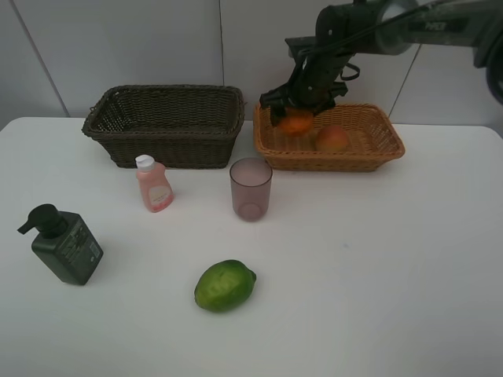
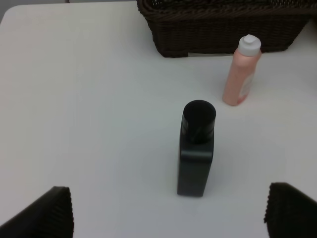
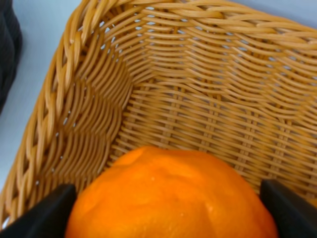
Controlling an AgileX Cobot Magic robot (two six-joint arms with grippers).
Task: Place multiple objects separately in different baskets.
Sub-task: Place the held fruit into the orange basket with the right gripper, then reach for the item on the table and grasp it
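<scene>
Over the left end of the light basket [image 1: 330, 161], the orange [image 1: 297, 123] is pinched by the right pincer [image 3: 167, 212] and held low within its walls, presumably so that it can be set beside the peach [image 1: 332, 138] without rolling. Nearer, over the worktop [image 1: 377, 259], the left pincer [image 2: 168, 215] is held spread toward the pump bottle [image 2: 196, 163], judged bound for the dark basket [image 1: 165, 145].

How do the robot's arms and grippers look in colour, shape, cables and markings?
The right arm is dark grey with a silver-grey round joint, white lettering on one link and black cables looping near the wrist. The right gripper and left gripper are black; the left fingers have ribbed edges.
</scene>
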